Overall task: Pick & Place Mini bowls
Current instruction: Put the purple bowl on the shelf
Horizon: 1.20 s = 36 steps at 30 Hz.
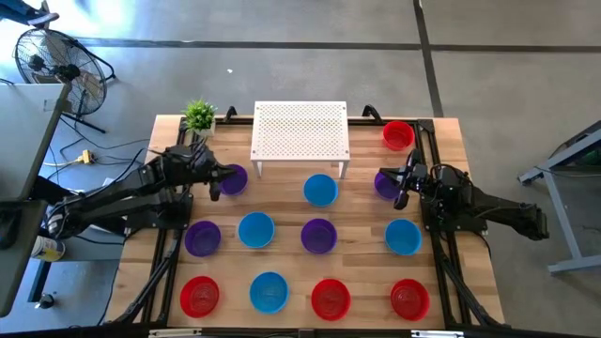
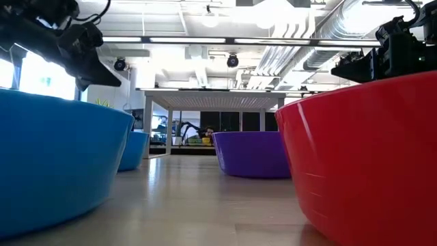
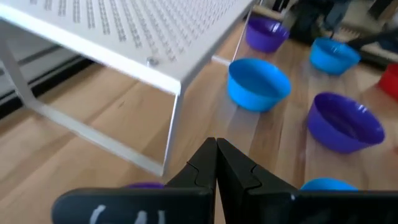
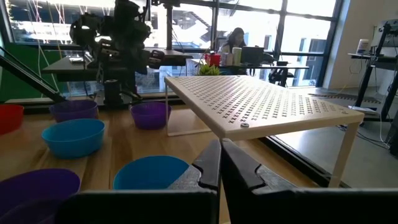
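Several mini bowls in red, blue and purple stand upright on their bases across the wooden table [image 1: 357, 211]. My left gripper [image 1: 223, 176] is shut and holds nothing. It hovers over a purple bowl [image 1: 235, 180] at the far left, beside the white perforated stand [image 1: 300, 131], with its shut fingers [image 3: 216, 149] aimed at a blue bowl [image 3: 258, 84]. My right gripper [image 1: 390, 180] is shut too, with nothing in it, above a purple bowl [image 1: 385, 186] at the far right. Its shut fingers [image 4: 221, 155] lie level over that purple bowl.
The stand rests on thin legs [image 3: 171, 127] at the table's far middle, with a small green plant [image 1: 198, 115] to its left and a red bowl [image 1: 398, 134] to its right. Near the front edge stand red bowls [image 1: 331, 298] and a blue bowl [image 1: 269, 292]. A person sits in the room beyond [image 4: 236, 38].
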{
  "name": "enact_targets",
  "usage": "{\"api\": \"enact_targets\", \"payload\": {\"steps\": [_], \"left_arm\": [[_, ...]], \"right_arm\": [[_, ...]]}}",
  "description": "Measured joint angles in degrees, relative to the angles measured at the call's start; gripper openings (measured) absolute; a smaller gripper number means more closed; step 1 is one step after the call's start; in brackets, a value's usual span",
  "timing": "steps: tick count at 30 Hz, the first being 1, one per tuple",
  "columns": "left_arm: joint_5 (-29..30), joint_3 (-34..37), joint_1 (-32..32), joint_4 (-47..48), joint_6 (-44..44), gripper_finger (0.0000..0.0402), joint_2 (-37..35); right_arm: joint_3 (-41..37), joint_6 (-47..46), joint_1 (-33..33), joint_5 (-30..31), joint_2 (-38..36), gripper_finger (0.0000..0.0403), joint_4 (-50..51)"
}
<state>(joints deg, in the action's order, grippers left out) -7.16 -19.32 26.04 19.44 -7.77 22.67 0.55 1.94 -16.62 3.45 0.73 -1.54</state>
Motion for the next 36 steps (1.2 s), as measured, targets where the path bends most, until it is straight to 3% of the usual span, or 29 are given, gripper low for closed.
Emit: {"api": "enact_targets", "payload": {"steps": [12,18,29,36], "left_arm": [[15.3,-1.6,-15.6,4.2,-0.3,0.0001,7.7],[23.0,-1.6,-20.6,5.4,-6.1,0.0015,12.4],[24.0,-2.1,-20.9,7.8,-10.1,0.0148,19.6],[22.9,-2.1,-20.8,7.6,-10.7,0.0169,20.7]], "right_arm": [[0.0,0.0,0.0,0.0,0.0,0.0000,0.0],[0.0,0.0,0.0,0.0,0.0,0.0000,0.0],[0.0,0.0,0.0,0.0,0.0,0.0000,0.0],[0.0,0.0,0.0,0.0,0.0,0.0000,0.0]]}}
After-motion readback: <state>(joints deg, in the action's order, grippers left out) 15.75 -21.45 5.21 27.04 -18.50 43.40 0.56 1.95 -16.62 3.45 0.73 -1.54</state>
